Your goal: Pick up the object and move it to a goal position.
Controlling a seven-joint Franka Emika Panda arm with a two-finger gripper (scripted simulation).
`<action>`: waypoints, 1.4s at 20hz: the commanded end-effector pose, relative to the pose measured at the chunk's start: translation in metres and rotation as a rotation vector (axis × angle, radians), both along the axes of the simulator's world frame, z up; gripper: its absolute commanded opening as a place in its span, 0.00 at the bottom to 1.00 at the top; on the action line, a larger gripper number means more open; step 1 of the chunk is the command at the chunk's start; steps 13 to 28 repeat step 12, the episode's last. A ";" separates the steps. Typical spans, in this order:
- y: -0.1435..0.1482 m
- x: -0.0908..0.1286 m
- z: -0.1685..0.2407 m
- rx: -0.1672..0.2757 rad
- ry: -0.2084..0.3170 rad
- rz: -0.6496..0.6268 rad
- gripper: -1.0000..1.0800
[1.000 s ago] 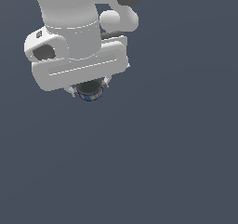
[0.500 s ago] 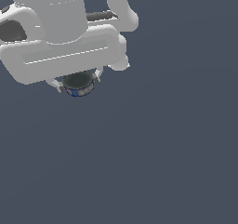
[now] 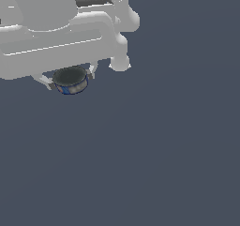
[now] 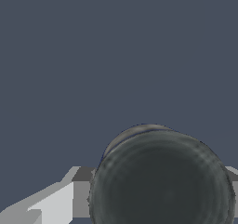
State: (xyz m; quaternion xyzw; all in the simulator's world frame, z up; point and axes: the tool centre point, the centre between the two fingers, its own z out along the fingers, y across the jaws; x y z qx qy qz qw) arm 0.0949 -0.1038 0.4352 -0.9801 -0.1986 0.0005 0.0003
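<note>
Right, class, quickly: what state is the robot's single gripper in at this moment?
Gripper: shut on the small squat round can with dark top and blue-grey banded side, one finger on each side of it.

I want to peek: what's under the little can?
Only plain grey floor shows below the can, which sits between the claw's fingers. Its underside is hidden, and so is whether it touches the floor.

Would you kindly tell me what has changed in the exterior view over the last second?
The gripper and the can between its fingers have travelled together toward the exterior view's left and slightly up, the white gripper body now filling more of the picture. Nothing was let go: the can stays clamped between the fingers. The plain grey background looks unchanged.
</note>
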 end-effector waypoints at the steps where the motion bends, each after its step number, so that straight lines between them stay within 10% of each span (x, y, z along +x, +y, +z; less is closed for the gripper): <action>1: -0.001 0.002 0.004 0.000 -0.001 0.000 0.00; 28: -0.003 0.005 0.008 0.000 -0.001 0.000 0.00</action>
